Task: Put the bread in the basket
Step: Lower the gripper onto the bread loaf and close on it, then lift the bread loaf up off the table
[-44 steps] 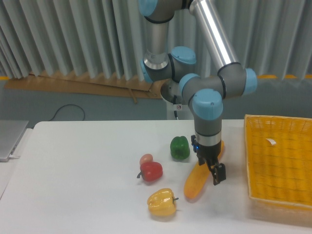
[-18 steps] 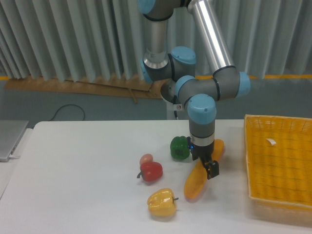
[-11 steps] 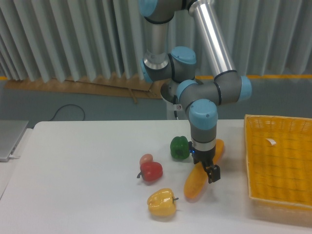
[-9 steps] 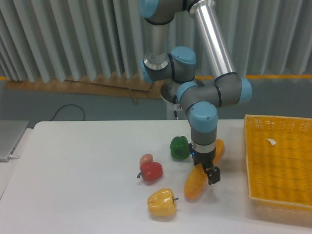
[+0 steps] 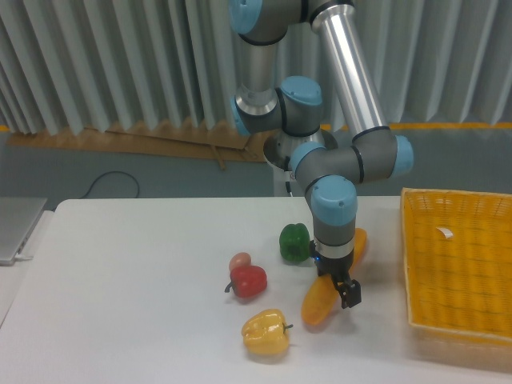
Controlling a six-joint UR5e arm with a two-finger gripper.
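The bread (image 5: pixel 318 304), a long orange-yellow loaf, lies slanted on the white table, with its upper end (image 5: pixel 359 240) showing behind the wrist. My gripper (image 5: pixel 339 290) points straight down over the middle of the loaf. One dark finger (image 5: pixel 348 294) shows on the loaf's right side; the other is hidden, so the jaw gap is unclear. The basket (image 5: pixel 416 264), a yellow-orange woven tray with a small white tag, sits at the right edge of the table, a short way right of the gripper.
A green pepper (image 5: pixel 294 242) sits just left of the wrist. A red pepper (image 5: pixel 249 281) with a small orange-pink ball (image 5: pixel 240 262) behind it lies further left. A yellow pepper (image 5: pixel 266 333) lies near the front, close to the loaf's lower end.
The gripper has shifted slightly left and dropped lower over the middle of the loaf. The bread and the peppers have stayed where they were.
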